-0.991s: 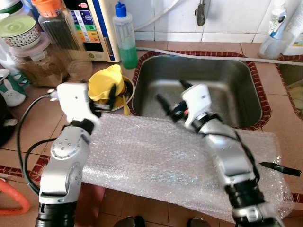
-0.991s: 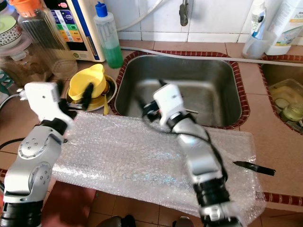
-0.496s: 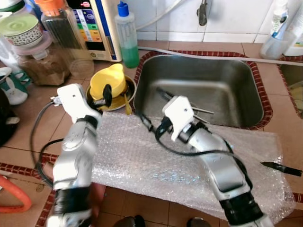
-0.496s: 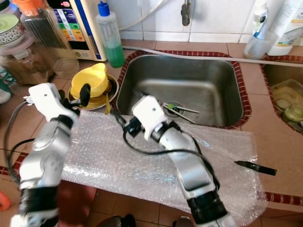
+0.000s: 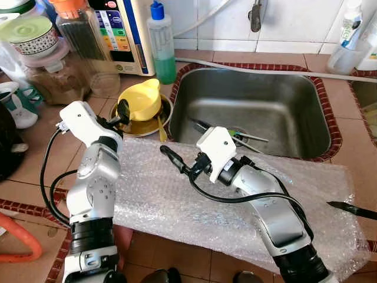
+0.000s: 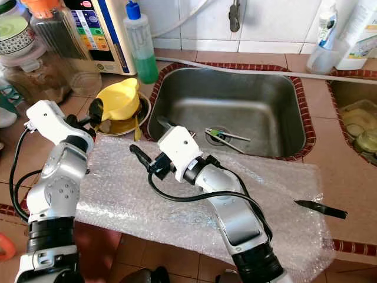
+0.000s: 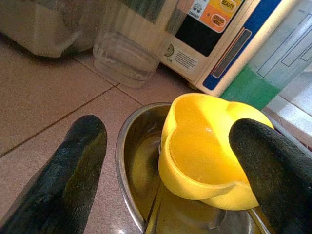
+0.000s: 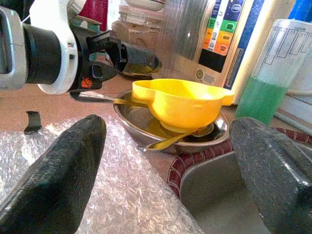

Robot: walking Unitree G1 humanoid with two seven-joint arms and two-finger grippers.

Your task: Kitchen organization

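Observation:
A yellow heart-shaped bowl (image 5: 141,100) sits in a shallow steel bowl (image 5: 133,126) on the tiled counter, left of the sink (image 5: 259,97). A yellow spoon (image 5: 160,127) leans out of the steel bowl. My left gripper (image 5: 119,114) is at the yellow bowl's left side, open; in the left wrist view the yellow bowl (image 7: 204,146) lies between its spread fingers (image 7: 73,161). My right gripper (image 6: 150,140) hovers open over the bubble wrap (image 5: 177,200), pointing left at the steel bowl (image 8: 146,122).
Utensils (image 5: 244,135) lie in the sink near the drain. A black knife (image 5: 350,209) rests on the wrap's right end. A green soap bottle (image 5: 162,38), a white appliance (image 5: 121,29) and jars (image 5: 53,65) crowd the back left.
My right gripper has swung left from the sink's front edge to over the bubble wrap, facing the steel bowl. The left gripper has stayed beside the yellow bowl. The camera has shifted slightly.

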